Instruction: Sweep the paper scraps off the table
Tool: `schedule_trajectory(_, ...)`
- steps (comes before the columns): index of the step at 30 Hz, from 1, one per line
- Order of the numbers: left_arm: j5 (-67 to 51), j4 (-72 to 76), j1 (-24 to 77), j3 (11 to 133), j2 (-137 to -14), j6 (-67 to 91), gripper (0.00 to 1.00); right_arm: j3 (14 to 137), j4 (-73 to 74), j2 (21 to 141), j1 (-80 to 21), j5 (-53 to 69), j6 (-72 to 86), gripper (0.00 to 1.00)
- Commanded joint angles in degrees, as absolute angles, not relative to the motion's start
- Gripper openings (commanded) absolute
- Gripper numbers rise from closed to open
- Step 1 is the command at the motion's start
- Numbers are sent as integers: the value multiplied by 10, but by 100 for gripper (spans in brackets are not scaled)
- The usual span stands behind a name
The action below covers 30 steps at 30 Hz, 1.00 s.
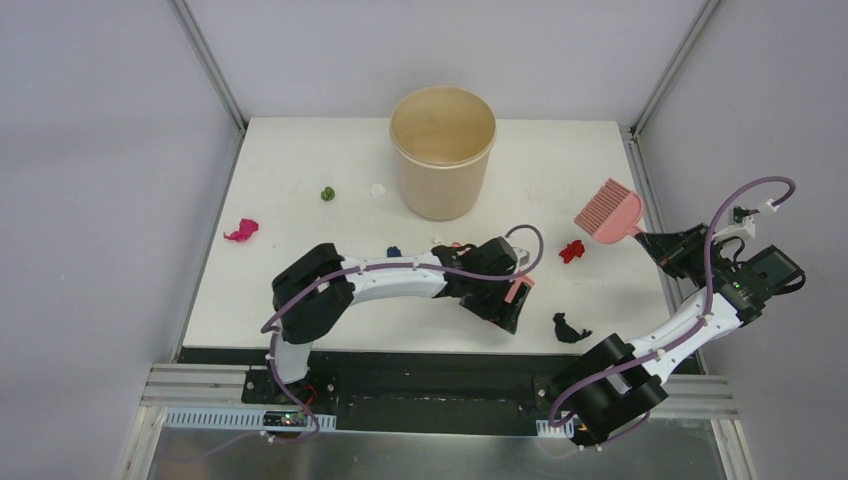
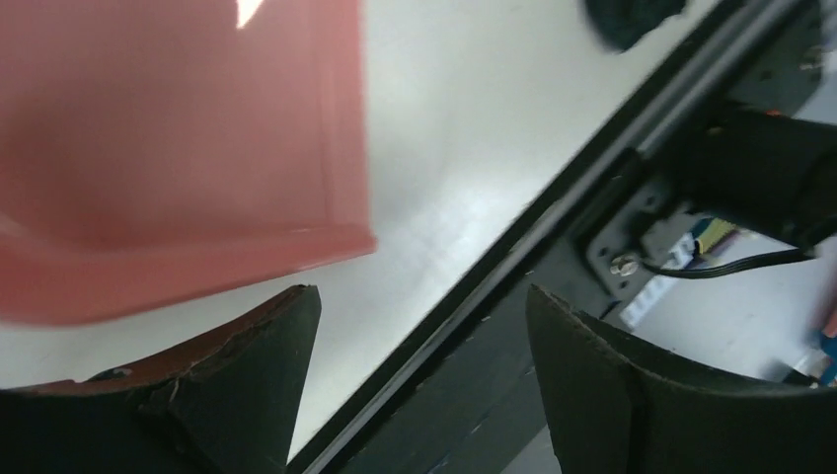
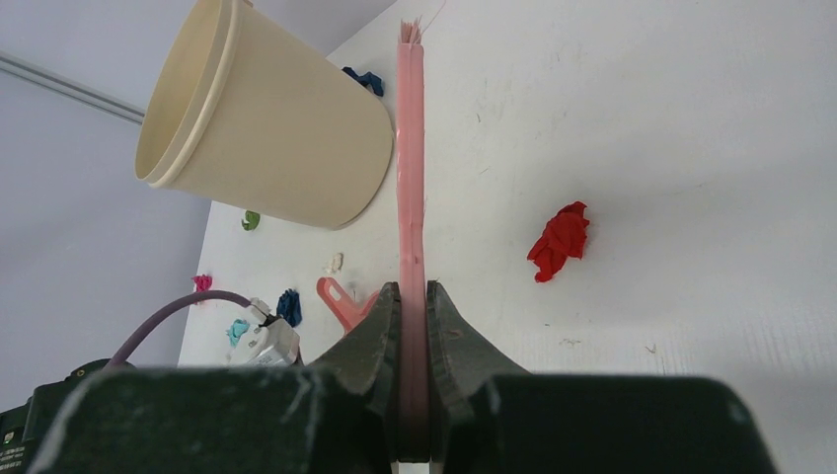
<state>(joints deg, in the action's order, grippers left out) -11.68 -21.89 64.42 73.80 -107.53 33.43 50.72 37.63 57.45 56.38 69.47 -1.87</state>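
The paper scraps lie spread over the white table (image 1: 290,290): magenta (image 1: 241,231), green (image 1: 327,194), white (image 1: 377,189), blue (image 1: 393,251), red (image 1: 571,251) and black (image 1: 570,328) near the front edge. My right gripper (image 1: 655,243) is shut on the handle of the pink hand brush (image 1: 610,212), which it holds edge-on (image 3: 412,178) above the table right of the red scrap (image 3: 559,240). My left gripper (image 1: 508,305) is open with nothing between its jaws. The pink dustpan (image 2: 178,148) lies just beside its left finger (image 2: 247,385).
A tall cream bucket (image 1: 443,150) stands at the back middle of the table. The table's black front strip (image 2: 513,247) runs near my left gripper. Grey walls close in the left, back and right sides.
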Motion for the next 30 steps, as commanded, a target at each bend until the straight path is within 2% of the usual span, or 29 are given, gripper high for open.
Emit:
schedule_trajectory(1, -173, -316, 666, 853, -1110, 328, 79, 524, 369, 567, 563, 716, -35, 0)
schedule_trajectory(9, -25, -532, 645, 975, -1060, 134, 78, 534, 372, 582, 567, 724, -13, 0)
schedule_trajectory(15, -32, -460, 571, 964, -1042, 10, 79, 553, 413, 645, 575, 758, -19, 0)
schedule_trajectory(22, -39, -462, 551, 1085, -1167, -200, 81, 552, 427, 655, 581, 757, -38, 0)
schedule_trajectory(30, -154, -492, 503, 1079, -1200, -339, 84, 552, 445, 642, 599, 797, -60, 0)
